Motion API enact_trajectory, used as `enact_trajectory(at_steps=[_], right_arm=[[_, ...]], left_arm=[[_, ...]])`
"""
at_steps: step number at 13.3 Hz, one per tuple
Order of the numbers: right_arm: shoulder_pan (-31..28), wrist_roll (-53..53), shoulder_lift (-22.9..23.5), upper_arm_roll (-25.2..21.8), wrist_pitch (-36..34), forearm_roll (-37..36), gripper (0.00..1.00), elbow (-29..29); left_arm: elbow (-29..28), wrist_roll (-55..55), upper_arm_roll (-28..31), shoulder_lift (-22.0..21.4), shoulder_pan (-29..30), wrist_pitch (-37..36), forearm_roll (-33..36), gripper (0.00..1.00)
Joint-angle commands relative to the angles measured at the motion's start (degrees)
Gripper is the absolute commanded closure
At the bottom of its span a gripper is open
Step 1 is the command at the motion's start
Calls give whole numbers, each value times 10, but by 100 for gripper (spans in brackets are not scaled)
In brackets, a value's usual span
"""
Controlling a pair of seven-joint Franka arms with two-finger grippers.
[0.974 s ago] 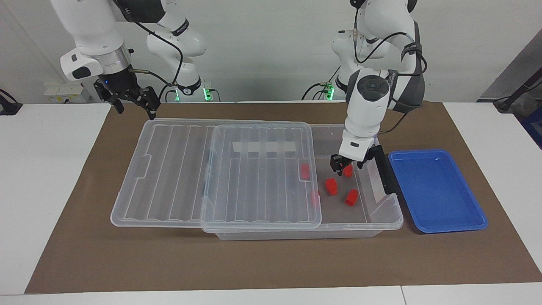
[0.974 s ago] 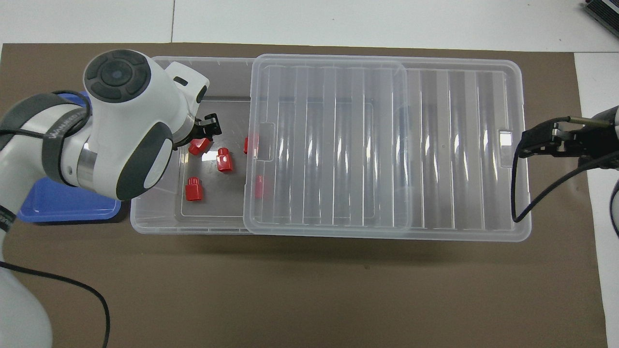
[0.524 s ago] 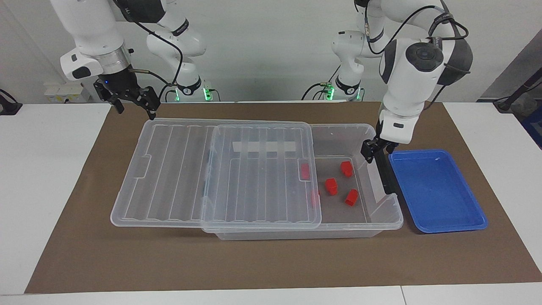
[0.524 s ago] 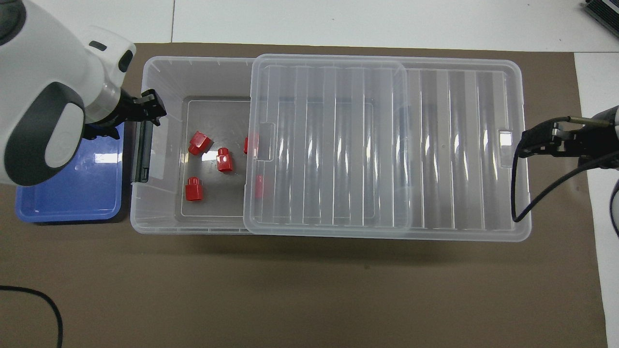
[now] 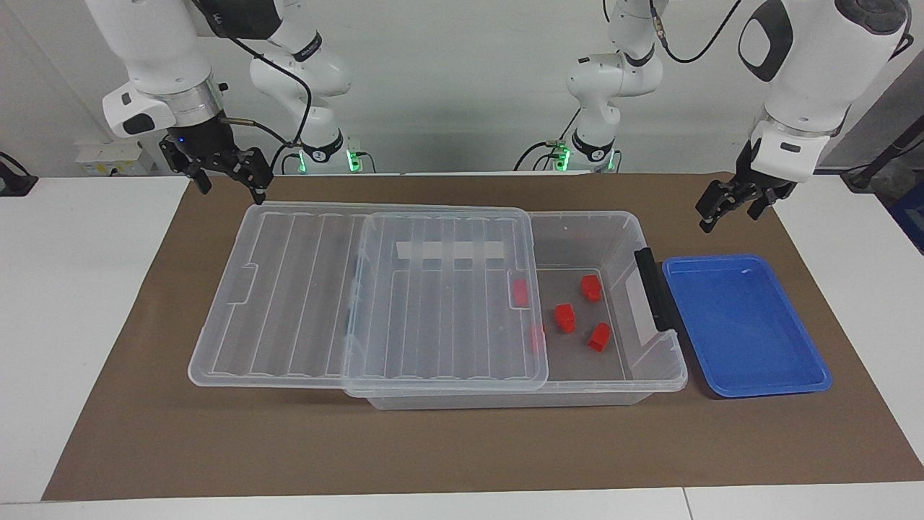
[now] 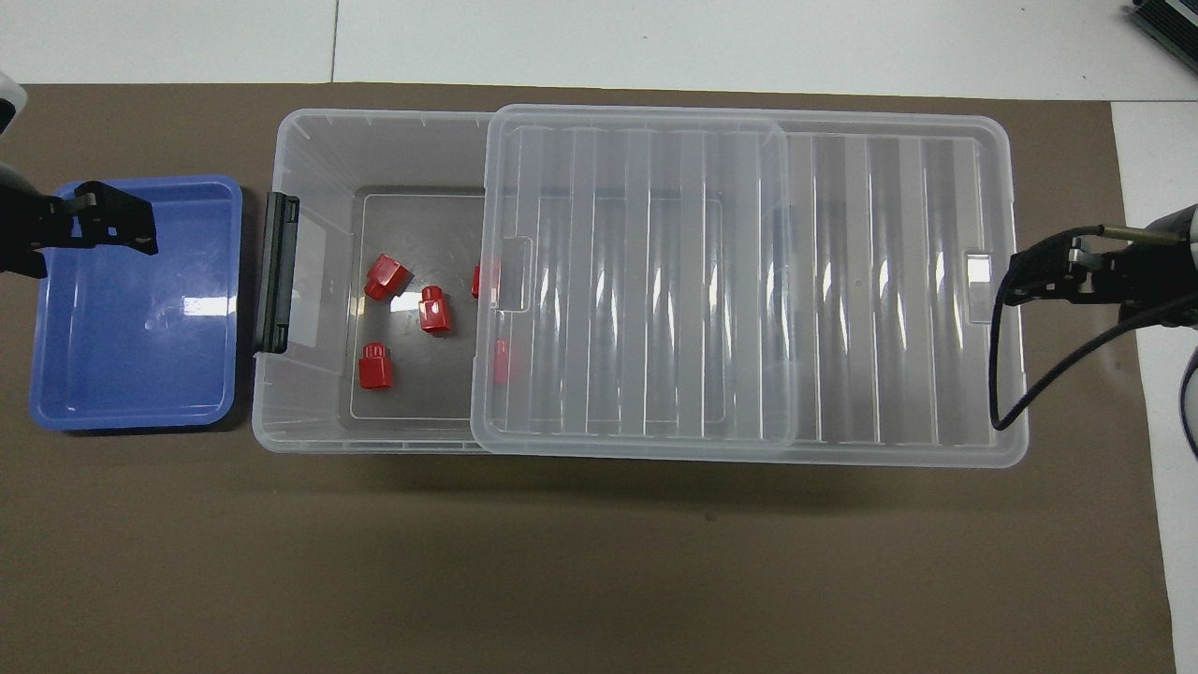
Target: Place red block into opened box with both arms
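Observation:
The clear box lies on the brown mat. Its ribbed lid is slid toward the right arm's end, leaving the end by the blue tray uncovered. Three red blocks sit on the bare floor there. One red block lies nearest the robots, and two more show through the lid's edge. My left gripper hangs open and empty, raised over the tray. My right gripper waits open above the mat by the lid's end.
A shallow blue tray with nothing in it lies beside the box at the left arm's end. A dark grey latch stands on the box wall facing the tray. White table borders the mat at both ends.
My left gripper opened wider above the box, rose and swung toward the left arm's end over the tray. The right arm has not moved.

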Motion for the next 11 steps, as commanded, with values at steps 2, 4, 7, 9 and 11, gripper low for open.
enact_trajectory(at_steps=[2, 4, 7, 9, 11], right_arm=[[-6, 0, -7, 3, -4, 11, 0, -4], [-6, 0, -7, 3, -4, 11, 0, -4], [-7, 0, -7, 3, -4, 11, 0, -4], [-6, -1, -7, 3, -2, 11, 0, -4], [-6, -4, -7, 3, -1, 10, 0, -4]], left_arm=[[-17, 5, -3, -11, 15, -1, -6, 0], [-22, 9, -3, -20, 25, -19, -5, 0], [-24, 14, -3, -50, 58, -35, -3, 0], [-24, 22, -3, -56, 71, -55, -5, 0], [-23, 24, -3, -56, 80, -54, -5, 0]])
